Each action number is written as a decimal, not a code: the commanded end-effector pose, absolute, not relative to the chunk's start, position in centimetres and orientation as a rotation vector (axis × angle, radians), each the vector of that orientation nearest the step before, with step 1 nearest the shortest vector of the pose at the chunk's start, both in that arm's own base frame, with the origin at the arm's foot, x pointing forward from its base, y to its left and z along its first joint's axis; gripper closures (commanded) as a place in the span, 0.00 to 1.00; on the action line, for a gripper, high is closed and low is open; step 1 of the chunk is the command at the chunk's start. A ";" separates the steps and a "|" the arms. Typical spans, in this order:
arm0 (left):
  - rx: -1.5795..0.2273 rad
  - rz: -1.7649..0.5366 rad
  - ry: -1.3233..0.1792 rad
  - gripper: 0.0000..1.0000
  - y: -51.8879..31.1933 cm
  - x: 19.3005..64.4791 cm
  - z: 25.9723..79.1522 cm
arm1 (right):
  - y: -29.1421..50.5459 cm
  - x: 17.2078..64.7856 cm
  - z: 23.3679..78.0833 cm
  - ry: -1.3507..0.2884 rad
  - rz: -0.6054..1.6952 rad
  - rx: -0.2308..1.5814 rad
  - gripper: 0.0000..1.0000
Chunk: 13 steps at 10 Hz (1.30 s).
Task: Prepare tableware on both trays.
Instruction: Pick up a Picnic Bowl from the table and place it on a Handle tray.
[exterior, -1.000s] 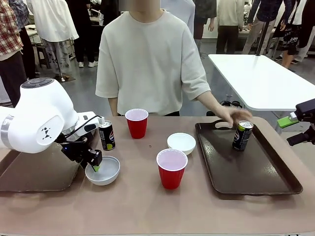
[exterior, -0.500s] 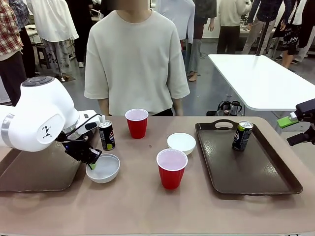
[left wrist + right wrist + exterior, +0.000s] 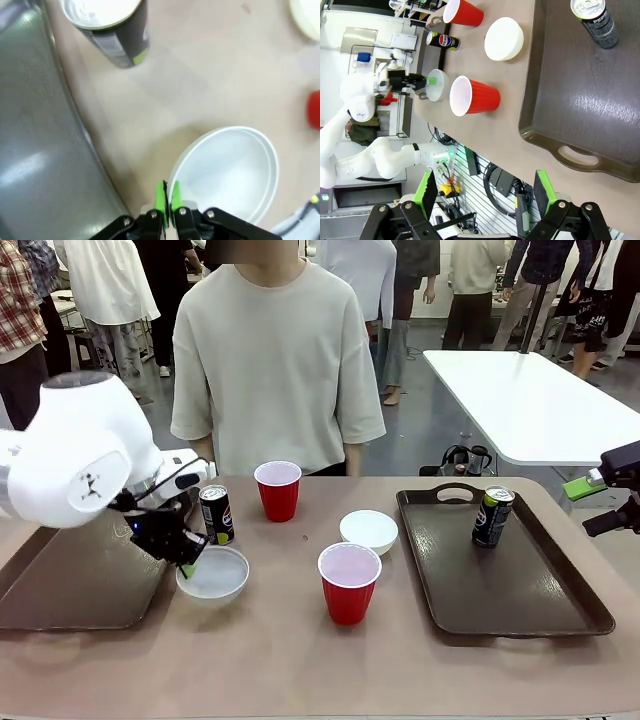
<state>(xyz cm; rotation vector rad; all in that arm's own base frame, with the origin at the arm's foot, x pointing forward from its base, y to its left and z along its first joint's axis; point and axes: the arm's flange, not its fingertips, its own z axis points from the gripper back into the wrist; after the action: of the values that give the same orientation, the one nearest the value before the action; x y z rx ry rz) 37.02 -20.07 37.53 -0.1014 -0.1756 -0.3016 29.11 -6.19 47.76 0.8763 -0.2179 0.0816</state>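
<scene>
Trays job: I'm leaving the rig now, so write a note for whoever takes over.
Left gripper: shut on the rim of the near bowl, beside the left tray. Right gripper: open, holding nothing.
Done: one can stands on the right tray.
Left: the other can, far bowl, far red cup and near red cup stand on the table between the trays; none, nor the held bowl, is on a tray.

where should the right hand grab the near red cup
Probably the rim of the near red cup, pinched from above, one finger inside, one outside: it stands upright, mouth open, nothing touching it. The open right hand would come in from the cup's right.
</scene>
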 end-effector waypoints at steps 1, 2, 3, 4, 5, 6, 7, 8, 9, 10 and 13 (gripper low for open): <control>-0.091 -0.251 -0.216 1.00 -21.7 35.1 44.2 | -6.3 29.4 47.6 -0.230 0.100 0.896 0.00; -0.082 -0.240 -0.245 1.00 -22.1 34.4 47.3 | -6.3 29.4 47.6 -0.230 0.100 0.896 0.00; -0.069 -0.233 -0.262 1.00 -22.2 34.2 49.1 | -6.3 29.4 47.6 -0.230 0.100 0.896 0.00; -0.010 -0.192 -0.262 1.00 -22.0 34.2 50.0 | -6.3 29.4 47.6 -0.230 0.100 0.896 0.00; -0.105 -0.273 -0.250 1.00 -21.9 34.3 48.0 | -6.3 29.4 47.6 -0.230 0.100 0.896 0.00; -0.083 -0.252 -0.268 0.96 -22.0 33.7 50.3 | -6.3 29.4 47.6 -0.230 0.100 0.896 0.00; -0.021 -0.254 -0.263 0.96 -19.5 32.3 49.6 | -6.3 29.4 47.6 -0.230 0.100 0.896 0.00; -0.083 -0.262 -0.236 0.96 -16.6 29.4 51.2 | -6.3 29.4 47.6 -0.230 0.100 0.896 0.00; -0.140 -0.300 -0.197 0.96 -13.3 25.2 53.5 | -6.3 29.4 47.6 -0.230 0.100 0.896 0.00; -0.203 -0.299 -0.196 0.96 -11.0 22.5 54.9 | -6.3 29.4 47.6 -0.230 0.100 0.896 0.00; -0.203 -0.254 -0.212 0.96 -10.0 22.4 54.8 | -6.3 29.4 47.6 -0.230 0.100 0.896 0.00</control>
<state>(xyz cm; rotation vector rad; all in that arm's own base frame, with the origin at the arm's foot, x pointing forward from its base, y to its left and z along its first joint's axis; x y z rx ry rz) 20.94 -9.42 56.69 -0.1970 -0.2139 -0.2625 29.18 -6.21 47.68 0.8755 -0.2149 0.0805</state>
